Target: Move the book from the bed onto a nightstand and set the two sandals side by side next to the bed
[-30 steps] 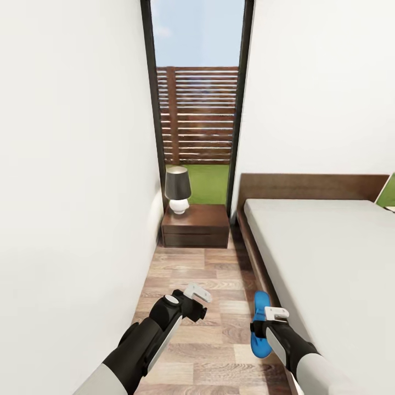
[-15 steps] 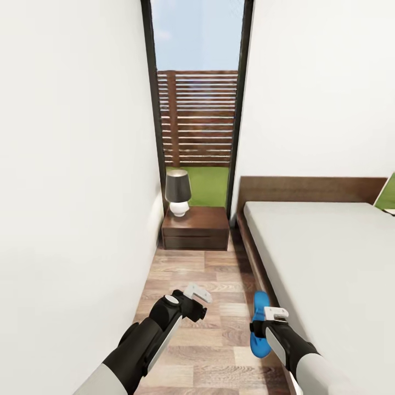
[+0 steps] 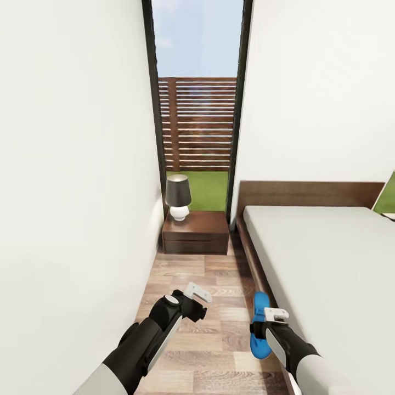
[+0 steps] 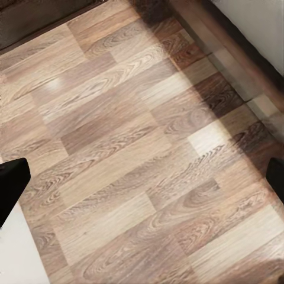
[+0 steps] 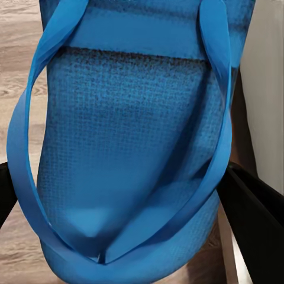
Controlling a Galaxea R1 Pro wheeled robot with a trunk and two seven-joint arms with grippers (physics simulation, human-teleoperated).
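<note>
One bright blue sandal (image 3: 260, 304) hangs toe-down in my right gripper (image 3: 264, 323), close to the bed's dark frame. The right wrist view has the sandal (image 5: 130, 148) across most of the picture, its straps running down between the dark fingers (image 5: 254, 213) that press on its sides. My left gripper (image 3: 200, 302) is open over bare wood floor, its fingertips (image 4: 12, 177) wide apart. The bed (image 3: 329, 258) with its off-white mattress runs along the right. A dark nightstand (image 3: 200, 222) stands ahead at the headboard end. The book and the other sandal are out of view.
A lamp (image 3: 178, 197) with a dark shade sits on the nightstand. Behind it rises a tall dark-framed window (image 3: 197, 109). A white wall (image 3: 71, 192) closes the left side, leaving a narrow strip of plank floor (image 3: 203, 274) between wall and bed.
The whole view has shifted a little downward, so the camera moved. Both arms keep their places in the picture, and the sandal stays in the right gripper.
</note>
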